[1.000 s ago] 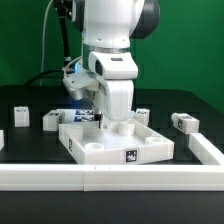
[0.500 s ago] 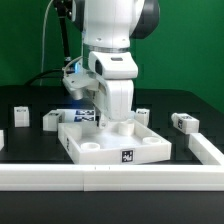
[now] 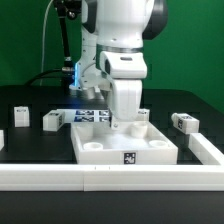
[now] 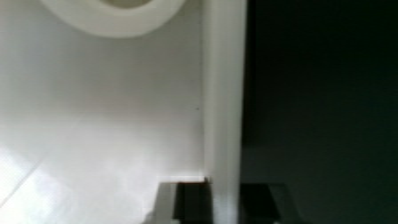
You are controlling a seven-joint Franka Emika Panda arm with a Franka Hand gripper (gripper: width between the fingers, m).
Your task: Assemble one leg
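Note:
The large white square panel (image 3: 100, 148) with round sockets lies flat on the black table, a tag on its front face. My gripper (image 3: 126, 124) reaches down onto the panel's far side. In the wrist view my gripper (image 4: 222, 203) has its dark fingers (image 4: 187, 205) closed on either side of the panel's raised rim (image 4: 222, 100), with a round socket (image 4: 111, 12) farther along. Small white legs lie loose: two at the exterior view's left (image 3: 20, 116) (image 3: 52, 121), one behind the panel (image 3: 144, 115) and one at the right (image 3: 183, 122).
The marker board (image 3: 92, 116) lies behind the panel. A white rail (image 3: 100, 179) runs along the table's front and up the exterior view's right side (image 3: 207, 150). Another white block shows at the far left edge (image 3: 1, 140).
My arm and the panel have shifted together toward the exterior view's right, uncovering the marker board behind. The loose legs have not moved.

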